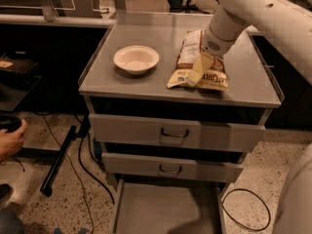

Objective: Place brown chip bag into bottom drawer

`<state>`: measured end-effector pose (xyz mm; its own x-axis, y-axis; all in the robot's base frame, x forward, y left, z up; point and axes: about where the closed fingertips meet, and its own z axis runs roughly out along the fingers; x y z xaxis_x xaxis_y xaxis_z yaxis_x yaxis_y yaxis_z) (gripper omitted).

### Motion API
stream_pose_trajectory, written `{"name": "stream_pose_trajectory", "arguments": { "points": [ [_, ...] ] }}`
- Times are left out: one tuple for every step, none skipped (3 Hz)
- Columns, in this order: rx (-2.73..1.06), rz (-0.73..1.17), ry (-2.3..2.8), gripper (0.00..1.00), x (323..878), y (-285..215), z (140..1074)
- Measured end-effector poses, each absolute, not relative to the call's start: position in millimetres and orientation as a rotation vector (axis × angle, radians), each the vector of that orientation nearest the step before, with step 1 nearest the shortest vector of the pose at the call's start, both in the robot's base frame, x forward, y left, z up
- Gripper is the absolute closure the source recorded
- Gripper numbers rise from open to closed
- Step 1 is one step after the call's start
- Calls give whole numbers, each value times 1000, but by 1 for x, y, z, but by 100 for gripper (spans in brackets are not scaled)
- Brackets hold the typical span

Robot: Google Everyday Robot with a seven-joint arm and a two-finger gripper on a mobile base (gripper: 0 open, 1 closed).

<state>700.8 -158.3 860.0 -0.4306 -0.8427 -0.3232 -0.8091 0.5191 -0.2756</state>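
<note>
From my seat the gripper [197, 73] sits low on the brown chip bag [187, 48]. The bag lies flat on the counter [146, 28], toward the right front with its yellow band nearest the edge, well apart from the bowl [136, 59] on the left. I judge the arm comes down from above and behind because a flat bag offers only its top face and crinkled edges to pinch. The bottom drawer [165, 206] stands pulled out beneath the two upper drawers [178, 133], so the drop spot lies open almost straight below the bag. The gripper is still open, and whether it rests on the bag I cannot tell, because the wrist covers the contact. The drawer's near end is cut off by the lower edge of my view, and shadow darkens its floor. A person's hand [9, 140] shows at the far left, mostly out of view.
</note>
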Motion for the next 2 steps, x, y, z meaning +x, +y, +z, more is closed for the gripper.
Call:
{"name": "stream_pose_trajectory", "arguments": {
  "points": [
    [-1354, -99, 2359, 0, 699, -156, 845],
    [-1353, -90, 2384, 0, 698, -153, 831]
  ]
}}
